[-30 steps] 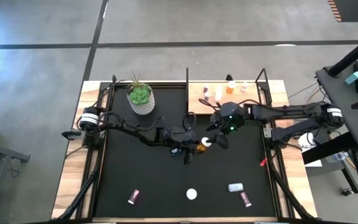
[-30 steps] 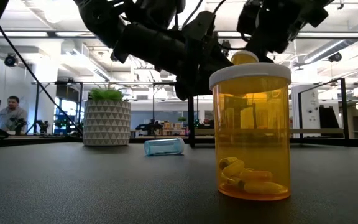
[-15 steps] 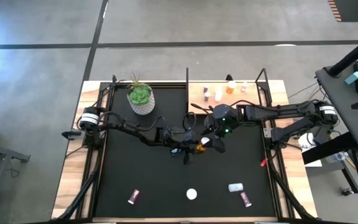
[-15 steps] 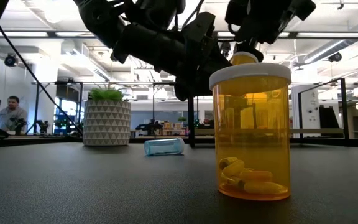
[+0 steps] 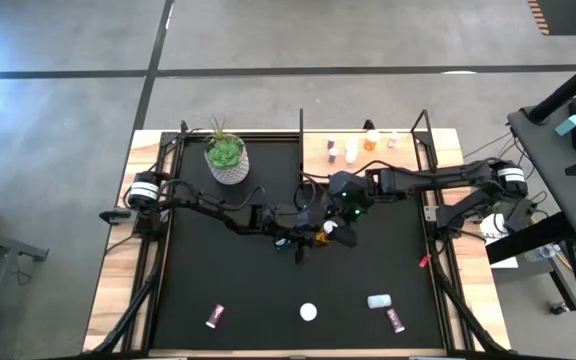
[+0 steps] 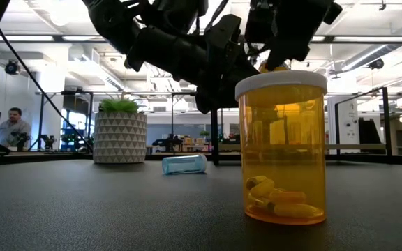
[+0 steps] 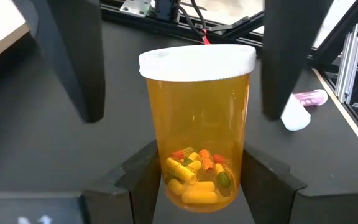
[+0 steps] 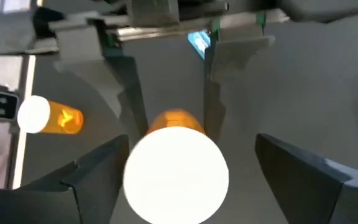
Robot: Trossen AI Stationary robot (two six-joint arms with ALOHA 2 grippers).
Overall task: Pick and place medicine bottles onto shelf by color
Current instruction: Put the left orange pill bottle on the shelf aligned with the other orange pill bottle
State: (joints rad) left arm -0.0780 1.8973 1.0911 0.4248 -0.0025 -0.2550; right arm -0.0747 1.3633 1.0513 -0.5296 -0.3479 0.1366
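Left wrist view gives us the orange bottle (image 7: 197, 124), white-capped, pills inside, held upright between the left gripper (image 7: 197, 186) fingers, clamped on its lower body. We see the right gripper's 2 dark fingers (image 7: 70, 56) on either side of the cap, apart from it, not touching. Right wrist view looks down on the white cap (image 8: 176, 174) with the right gripper (image 8: 176, 177) fingers spread wide around it, released. High view puts both grippers meeting at mid-table over the black mat (image 5: 228, 280), left gripper (image 5: 308, 228) coming from the left, right gripper (image 5: 336, 222) from the right. Behind them we see the shelf (image 5: 368, 152) carrying 5 small bottles (image 5: 352, 152). Near the front edge lie a pink bottle (image 5: 215, 317), a white-capped orange one (image 5: 309, 312), a pale blue one (image 5: 378, 300) and another pink one (image 5: 396, 320). Plant pot (image 5: 227, 158) stands at back left.
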